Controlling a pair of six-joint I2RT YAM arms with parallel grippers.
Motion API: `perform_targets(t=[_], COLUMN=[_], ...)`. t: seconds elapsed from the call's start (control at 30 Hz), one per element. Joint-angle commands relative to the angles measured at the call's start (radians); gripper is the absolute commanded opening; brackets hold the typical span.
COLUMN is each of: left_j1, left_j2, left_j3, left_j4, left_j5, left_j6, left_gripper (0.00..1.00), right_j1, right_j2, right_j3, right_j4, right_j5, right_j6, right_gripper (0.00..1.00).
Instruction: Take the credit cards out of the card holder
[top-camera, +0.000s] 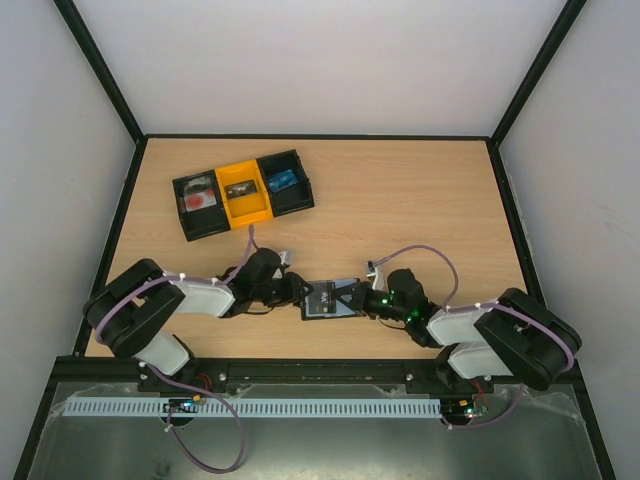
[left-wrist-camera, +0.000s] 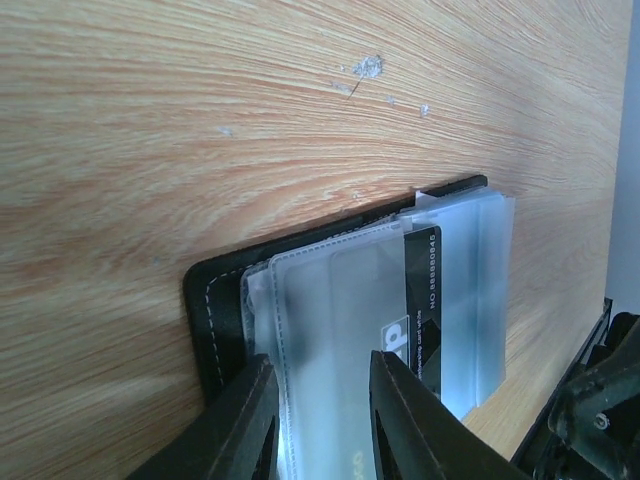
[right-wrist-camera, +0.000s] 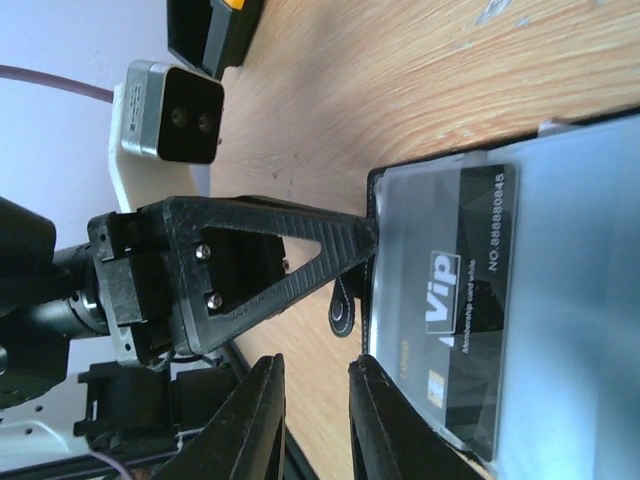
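Observation:
The card holder (top-camera: 325, 299) lies open on the table between my two grippers. In the left wrist view its black edge (left-wrist-camera: 215, 310) and frosted pocket sleeves show. A black card printed "ViP" (left-wrist-camera: 420, 300) sits inside a sleeve; it also shows in the right wrist view (right-wrist-camera: 470, 300). My left gripper (top-camera: 303, 296) (left-wrist-camera: 320, 420) has its fingers apart, tips over the sleeves at the holder's left end. My right gripper (top-camera: 350, 297) (right-wrist-camera: 315, 420) is slightly open with bare table in its gap. One finger hovers by the sleeve's near corner. The short black tab (right-wrist-camera: 343, 312) sticks out.
The black-and-yellow three-compartment tray (top-camera: 242, 193) stands at the back left with small items in it; its corner shows in the right wrist view (right-wrist-camera: 215, 30). The left arm's finger (right-wrist-camera: 290, 270) and camera block (right-wrist-camera: 170, 120) are close in front of my right gripper.

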Motion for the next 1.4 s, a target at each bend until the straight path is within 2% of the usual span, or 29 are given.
perform_targets(t=[0.0,0.23,0.47,0.67,0.83,0.93,1.2,1.37], left_j1=[0.008,0.009,0.009,0.007,0.009,0.009,0.01,0.01], left_j2=[-0.027,-0.061,-0.12,-0.099,-0.035,0.002,0.016,0.02], left_j3=[-0.01,-0.008,0.005,0.009,0.003,0.007,-0.014,-0.052], left_j4=[-0.076,-0.087,-0.117,-0.083,-0.023,-0.031,-0.06,-0.022], left_j5=[-0.011,-0.008,-0.013,-0.005,0.001,-0.016,-0.042,-0.041], left_j6=[0.011,0.005,0.0,-0.001,0.007,0.02,0.033,0.021], left_gripper=[0.29,0.29,0.31,0.18,0.07,0.03,0.03,0.03], right_j1=[-0.006,-0.006,-0.006,-0.007,-0.008,-0.011,-0.011,-0.011], right_j2=[0.033,0.079,0.083,0.068,0.082,0.111,0.209,0.264], right_j3=[-0.025,-0.031,0.009,0.071,0.107,0.117,0.129,0.12], right_j4=[0.14,0.195,0.042,-0.132,-0.202,-0.205,-0.155,-0.077], right_j5=[-0.065,-0.073,0.004,0.089,0.134,0.141,0.113,0.081], right_j6=[0.039,0.051,-0.027,-0.136,-0.183,-0.193,-0.188,-0.154], right_gripper=[0.2,0.2,0.2,0.2,0.21,0.23,0.23,0.23])
